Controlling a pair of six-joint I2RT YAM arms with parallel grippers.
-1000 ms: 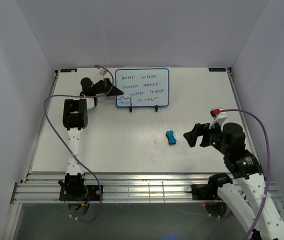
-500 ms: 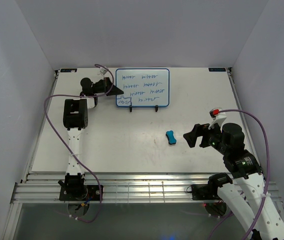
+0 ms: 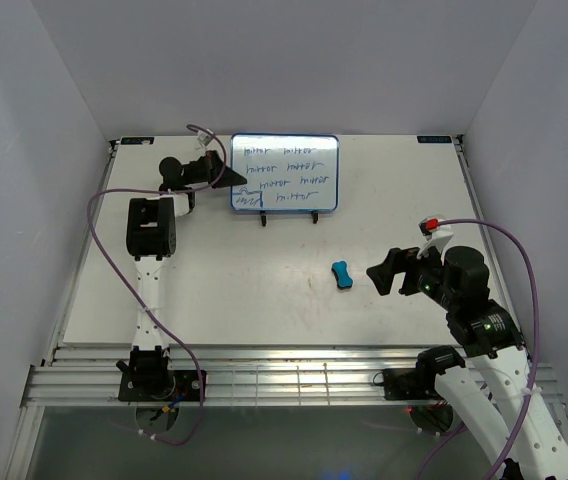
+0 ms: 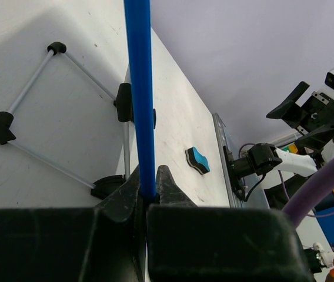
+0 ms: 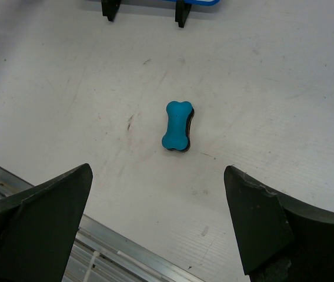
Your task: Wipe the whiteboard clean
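Observation:
The whiteboard (image 3: 286, 173), white with a thin blue frame and blue handwritten lines, stands on a grey wire stand (image 3: 286, 214) at the back of the table. My left gripper (image 3: 236, 178) is shut on the board's left edge; in the left wrist view the blue frame edge (image 4: 139, 88) runs up from between my fingers (image 4: 126, 191). The blue bone-shaped eraser (image 3: 342, 274) lies on the table, also in the right wrist view (image 5: 177, 126) and the left wrist view (image 4: 197, 160). My right gripper (image 3: 381, 270) is open and empty, just right of the eraser.
The wire stand's legs and black feet (image 4: 61, 117) show behind the board. An aluminium rail (image 3: 284, 375) runs along the table's near edge. Purple cables (image 3: 509, 250) loop from both arms. White walls enclose the table.
The whiteboard looks about the same from above, with my left gripper still on its left edge. The right arm and eraser have not moved.

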